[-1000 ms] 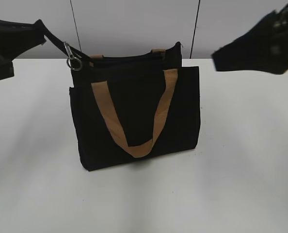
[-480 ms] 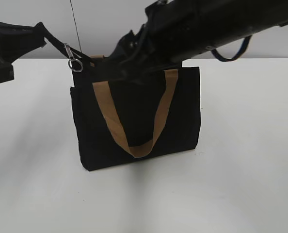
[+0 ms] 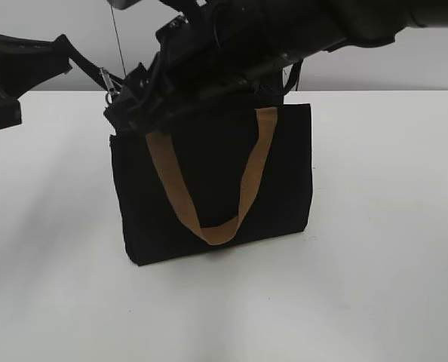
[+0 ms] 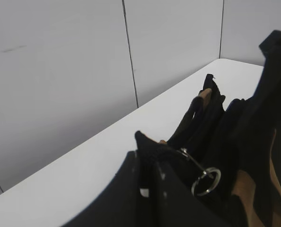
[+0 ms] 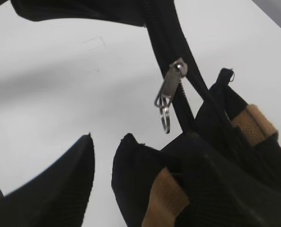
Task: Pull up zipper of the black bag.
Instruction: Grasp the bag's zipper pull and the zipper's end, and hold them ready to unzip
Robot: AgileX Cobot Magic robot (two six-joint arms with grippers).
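The black bag (image 3: pixel 209 173) stands upright on the white table, its tan handle (image 3: pixel 213 230) hanging down the front. My left gripper (image 3: pixel 64 47) is shut on the black fabric end of the zipper (image 4: pixel 147 163) and holds it taut up and to the left of the bag. The silver ring-and-clip pull (image 3: pixel 108 80) hangs on that strip at the bag's left top corner; it also shows in the left wrist view (image 4: pixel 206 178). My right gripper (image 3: pixel 124 109) reaches across the bag's top. It is open (image 5: pixel 105 142), just below the pull (image 5: pixel 171 85) and not touching it.
The white table (image 3: pixel 375 286) spreads round the bag, with a grey panelled wall (image 3: pixel 50 19) behind it. My right arm (image 3: pixel 299 30) lies over the bag's top edge and hides it.
My right arm has swung in from the upper right, across the bag's top, to its left corner beside the pull. The left gripper and the bag have not moved.
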